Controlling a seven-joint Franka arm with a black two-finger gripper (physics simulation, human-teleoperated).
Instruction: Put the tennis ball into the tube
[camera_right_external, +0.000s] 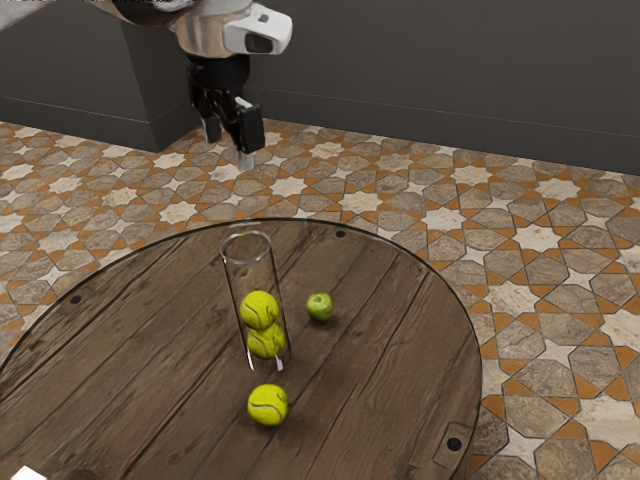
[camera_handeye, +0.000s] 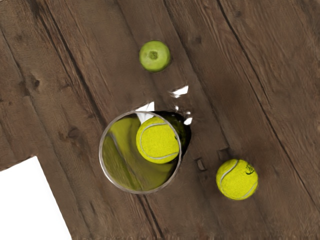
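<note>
Since the pincer (camera_right_external: 229, 146) hung wide and empty up high, the loose tennis ball (camera_right_external: 268, 405) sat waiting on the tabletop (camera_right_external: 150, 350), just outside the clear tube (camera_right_external: 253, 278). Best bet was probably dropping straight down, pinching its widest part, and not clipping the tube, which looked pretty tippy tbh.

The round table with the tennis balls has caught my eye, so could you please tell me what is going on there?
A robot arm is poised above the table, its jaws apart and empty, so nothing is being handled right now. A clear tube stands upright with two balls stacked inside, an upper ball and a lower ball. The loose tennis ball, meant for the tube, lies outside it. A green fruit sits nearby.
</note>
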